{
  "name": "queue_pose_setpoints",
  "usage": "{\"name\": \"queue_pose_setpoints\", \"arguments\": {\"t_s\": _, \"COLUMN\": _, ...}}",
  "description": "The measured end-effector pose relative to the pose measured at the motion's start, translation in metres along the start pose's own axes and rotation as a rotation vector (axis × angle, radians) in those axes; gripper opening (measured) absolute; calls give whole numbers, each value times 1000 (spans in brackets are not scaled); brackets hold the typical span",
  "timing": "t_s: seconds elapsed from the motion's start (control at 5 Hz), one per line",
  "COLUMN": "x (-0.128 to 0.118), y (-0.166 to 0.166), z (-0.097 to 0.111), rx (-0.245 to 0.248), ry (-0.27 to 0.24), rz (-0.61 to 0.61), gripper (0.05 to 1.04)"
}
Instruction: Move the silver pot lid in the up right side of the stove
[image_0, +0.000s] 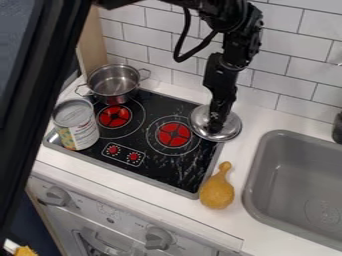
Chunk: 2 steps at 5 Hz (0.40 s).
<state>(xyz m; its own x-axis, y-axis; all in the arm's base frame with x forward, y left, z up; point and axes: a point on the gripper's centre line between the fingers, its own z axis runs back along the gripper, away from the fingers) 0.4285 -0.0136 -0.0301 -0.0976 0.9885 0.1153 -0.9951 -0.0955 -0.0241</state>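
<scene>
At the upper right of the stove (170, 172), silver lid (231, 129) overlaps the side edge. End effector (215, 128) at lid's middle; cannot tell whether gripping. Placement looks nearly complete; any release and retreat remain.

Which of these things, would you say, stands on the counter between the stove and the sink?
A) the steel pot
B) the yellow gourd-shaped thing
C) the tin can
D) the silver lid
B: the yellow gourd-shaped thing lies on the counter, between the stove's right edge and the grey sink.
</scene>
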Motion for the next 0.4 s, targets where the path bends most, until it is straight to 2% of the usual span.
{"name": "queue_pose_setpoints", "arguments": {"t_s": 0.2, "x": 1, "y": 3, "z": -1, "rx": 12, "ry": -4, "rz": 3, "gripper": 906}}
{"name": "queue_pose_setpoints", "arguments": {"t_s": 0.4, "x": 2, "y": 8, "z": -1, "rx": 23, "ry": -4, "rz": 11, "gripper": 1013}}
